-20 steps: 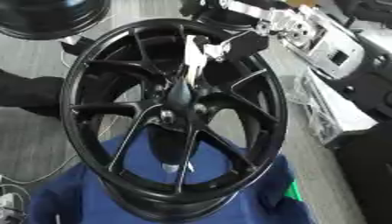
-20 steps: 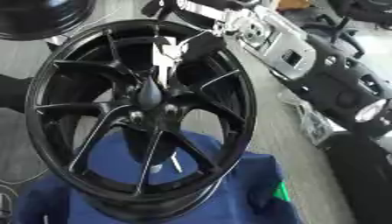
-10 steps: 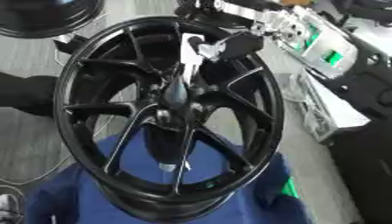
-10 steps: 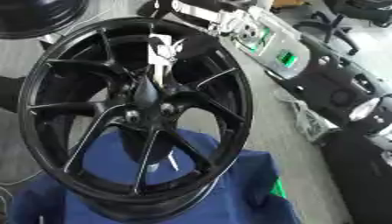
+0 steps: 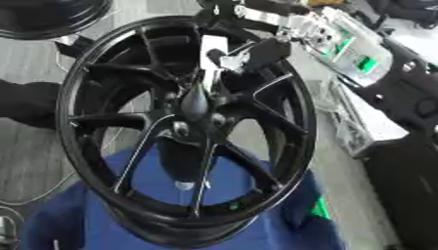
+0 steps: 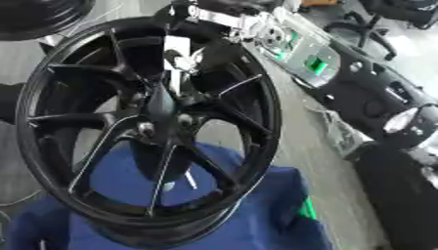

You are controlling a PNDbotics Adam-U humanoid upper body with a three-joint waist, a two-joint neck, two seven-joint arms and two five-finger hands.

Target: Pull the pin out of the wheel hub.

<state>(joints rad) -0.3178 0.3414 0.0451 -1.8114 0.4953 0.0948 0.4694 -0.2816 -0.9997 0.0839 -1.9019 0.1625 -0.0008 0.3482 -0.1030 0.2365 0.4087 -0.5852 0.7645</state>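
The black alloy wheel (image 5: 184, 127) stands tilted on a blue cloth (image 5: 282, 222), its spokes meeting at the hub (image 5: 195, 105) near the middle. The right hand (image 5: 256, 51) reaches in from above and to the right of the hub, over the upper rim, and its fingers are spread open at a pale, upright pin (image 5: 214, 53) that stands just above the hub between two upper spokes; the view is soft there, so whether the pin's lower end is still seated in the hub cannot be told for certain. The left hand does not show in either view. To do this step well, the pull ought to run straight along the pin's own axis, away from the hub, with no sideways lean that could wedge it against a spoke or tip the wheel on the cloth. The wrist should stay clear of the rim above the hub, and the fingers, once closed on the pin, should stay closed until it is wholly free of the spokes.
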